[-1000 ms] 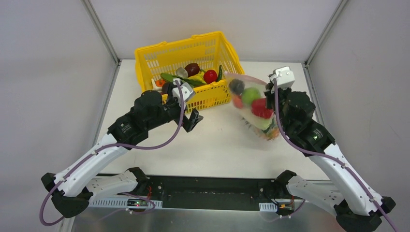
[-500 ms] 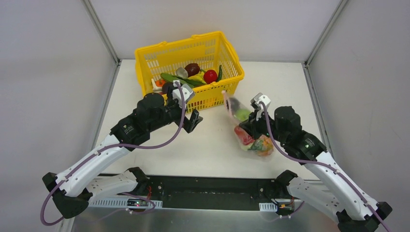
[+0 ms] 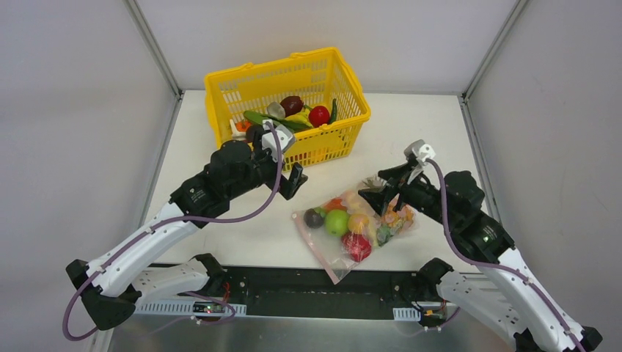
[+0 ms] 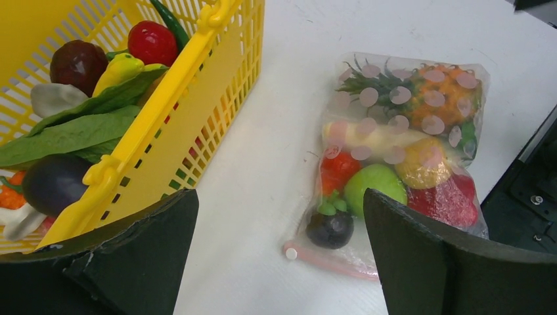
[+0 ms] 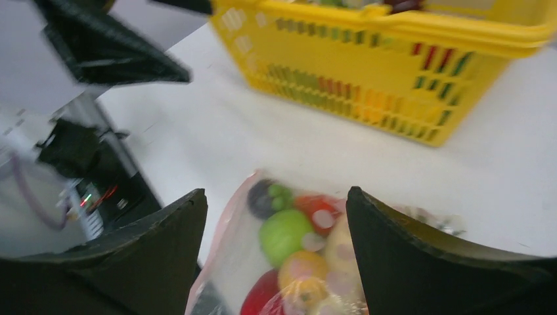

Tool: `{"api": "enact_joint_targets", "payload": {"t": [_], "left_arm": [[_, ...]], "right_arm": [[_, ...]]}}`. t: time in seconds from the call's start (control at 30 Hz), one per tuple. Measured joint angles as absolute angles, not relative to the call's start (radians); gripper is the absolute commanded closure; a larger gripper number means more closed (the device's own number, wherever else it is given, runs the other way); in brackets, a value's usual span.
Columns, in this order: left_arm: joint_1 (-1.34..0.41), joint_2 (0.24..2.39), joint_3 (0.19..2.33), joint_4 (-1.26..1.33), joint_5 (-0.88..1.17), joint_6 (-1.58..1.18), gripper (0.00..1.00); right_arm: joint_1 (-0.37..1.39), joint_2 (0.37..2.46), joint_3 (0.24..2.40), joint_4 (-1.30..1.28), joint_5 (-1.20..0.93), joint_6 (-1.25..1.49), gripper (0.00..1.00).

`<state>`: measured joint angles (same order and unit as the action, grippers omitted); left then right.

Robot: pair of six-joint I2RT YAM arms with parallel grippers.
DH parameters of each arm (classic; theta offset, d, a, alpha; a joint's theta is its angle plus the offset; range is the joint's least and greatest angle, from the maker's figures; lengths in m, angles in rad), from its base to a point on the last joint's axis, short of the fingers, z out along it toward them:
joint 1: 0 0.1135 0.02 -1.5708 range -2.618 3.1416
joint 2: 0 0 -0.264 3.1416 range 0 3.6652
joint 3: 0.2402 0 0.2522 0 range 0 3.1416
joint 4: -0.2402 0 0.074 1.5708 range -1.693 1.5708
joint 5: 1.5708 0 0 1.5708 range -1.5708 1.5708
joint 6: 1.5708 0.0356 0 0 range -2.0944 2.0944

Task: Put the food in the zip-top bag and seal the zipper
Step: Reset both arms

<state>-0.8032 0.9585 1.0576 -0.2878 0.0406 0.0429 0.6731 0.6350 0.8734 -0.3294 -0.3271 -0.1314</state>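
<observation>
The zip-top bag (image 3: 345, 231) lies flat on the table near its front edge, filled with food: a green apple (image 3: 337, 221), a dark mangosteen (image 3: 314, 218), a red piece (image 3: 356, 246) and others. Its pinkish zipper (image 3: 312, 246) runs along the bag's left edge, and in the left wrist view the zipper (image 4: 348, 260) lies just past the mangosteen (image 4: 330, 226). My right gripper (image 3: 372, 196) hovers open over the bag's right part, holding nothing. My left gripper (image 3: 295, 182) is open beside the basket, left of the bag (image 4: 401, 151). The right wrist view looks down on the bag (image 5: 295, 249).
A yellow lattice basket (image 3: 345, 136) stands at the back centre holding more food, among it a red tomato (image 3: 318, 115) and green leaves (image 3: 268, 119). The black base rail (image 3: 308, 293) runs just beyond the bag's near corner. Grey walls enclose the table.
My right gripper swung the hanging bag down and left to the table, then opened and let it go. The bag now lies flat. The left arm has barely moved.
</observation>
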Motion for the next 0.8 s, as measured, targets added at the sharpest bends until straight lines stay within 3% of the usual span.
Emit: {"api": "enact_joint_targets", "payload": {"t": [0.23, 0.37, 0.47, 0.67, 0.8], "left_arm": [[-0.797, 0.907, 1.051, -0.284, -0.073, 0.008, 0.01], [-0.771, 0.86, 1.044, -0.29, -0.188, -0.035, 0.01], [-0.702, 0.836, 1.044, -0.315, -0.272, -0.093, 0.01], [-0.537, 0.81, 1.044, -0.413, -0.36, -0.223, 0.01], [-0.521, 0.79, 1.045, -0.467, -0.435, -0.299, 0.01]], "right_arm": [[0.67, 0.639, 0.863, -0.249, 0.221, -0.059, 0.07], [0.634, 0.717, 0.864, -0.25, 0.409, -0.014, 0.03], [0.52, 0.79, 0.873, -0.28, 0.429, 0.035, 0.01], [0.152, 0.856, 0.881, -0.346, 0.217, 0.189, 0.0], [0.046, 0.874, 0.88, -0.349, 0.127, 0.312, 0.0]]}}
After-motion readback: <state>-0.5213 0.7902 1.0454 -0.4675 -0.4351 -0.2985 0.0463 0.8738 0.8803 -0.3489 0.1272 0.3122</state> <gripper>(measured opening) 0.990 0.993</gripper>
